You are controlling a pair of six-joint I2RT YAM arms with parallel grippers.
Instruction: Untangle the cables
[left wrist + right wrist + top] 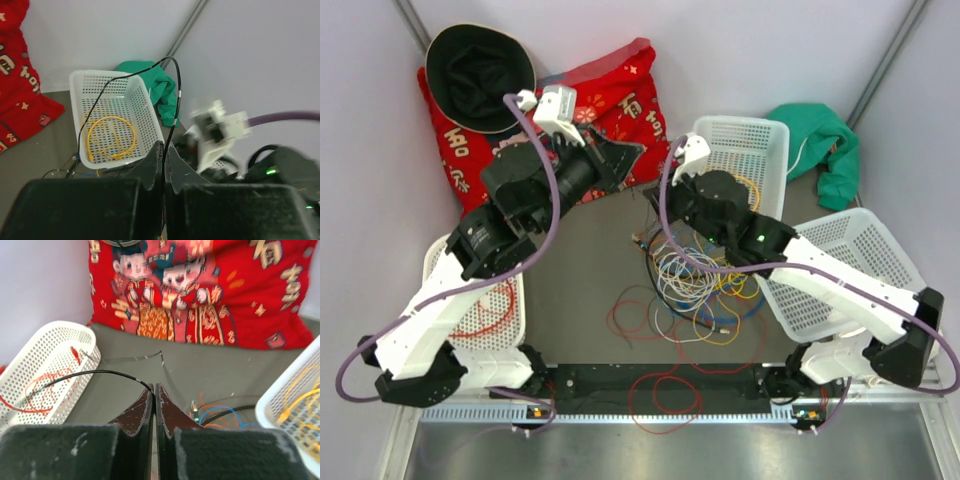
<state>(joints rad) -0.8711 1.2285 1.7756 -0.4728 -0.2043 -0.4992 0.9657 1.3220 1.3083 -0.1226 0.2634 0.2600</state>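
Left gripper and right gripper each pinch a black cable.
Likely mid-extraction; the next move calls for drawing it clear of the tangled cables.

left pincer and right pincer both pinched tight together

Cables tangled white, yellow, orange, blue and red, plus one black cable and a yellow cable in a white perforated basket at 1 o'clock; red cloth with gold-and-white figures at 11; green cloth at 2; grey bench.
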